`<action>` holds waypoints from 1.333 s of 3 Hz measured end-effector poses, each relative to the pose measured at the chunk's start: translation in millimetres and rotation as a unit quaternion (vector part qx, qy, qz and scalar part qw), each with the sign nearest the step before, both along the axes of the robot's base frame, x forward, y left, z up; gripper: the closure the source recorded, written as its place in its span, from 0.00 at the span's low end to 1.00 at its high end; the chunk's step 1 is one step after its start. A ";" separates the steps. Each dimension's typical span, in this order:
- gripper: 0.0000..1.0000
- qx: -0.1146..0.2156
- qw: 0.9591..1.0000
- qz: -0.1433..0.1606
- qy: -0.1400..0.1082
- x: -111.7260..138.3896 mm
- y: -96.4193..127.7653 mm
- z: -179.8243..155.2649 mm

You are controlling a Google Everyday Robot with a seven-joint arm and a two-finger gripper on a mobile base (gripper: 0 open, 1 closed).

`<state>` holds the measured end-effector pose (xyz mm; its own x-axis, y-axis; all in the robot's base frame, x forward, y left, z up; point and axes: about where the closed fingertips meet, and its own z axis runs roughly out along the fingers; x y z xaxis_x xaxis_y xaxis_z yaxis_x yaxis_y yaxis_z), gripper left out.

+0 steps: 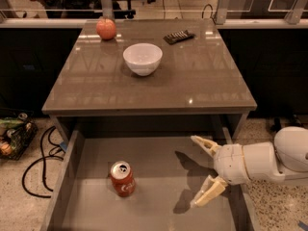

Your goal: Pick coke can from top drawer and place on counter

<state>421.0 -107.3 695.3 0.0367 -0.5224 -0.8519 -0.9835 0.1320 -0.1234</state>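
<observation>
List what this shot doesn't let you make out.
Camera view:
- Drawer front: cut off by the bottom edge.
- Arm behind the open gripper, over the drawer right of the can: cut off by the right edge.
- Dark flat object on the counter: too small to identify.

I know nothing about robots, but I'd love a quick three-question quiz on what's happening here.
1. True or false: the coke can stands upright inside the top drawer.
2. What sits near the middle of the counter? A) a white bowl B) a plate C) a mug
3. Fill in: the gripper, its fingers spread open and clear of the can, is over the drawer on the picture's ____ side of the can.

Key: 1 true; 2 A; 3 right.
</observation>
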 end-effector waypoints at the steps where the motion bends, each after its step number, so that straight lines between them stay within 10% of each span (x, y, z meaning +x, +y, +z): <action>1: 0.00 0.022 0.999 -0.012 0.045 -4.1 24.8 -22.5; 4: 0.00 0.043 0.998 0.007 0.055 14.5 75.9 -31.5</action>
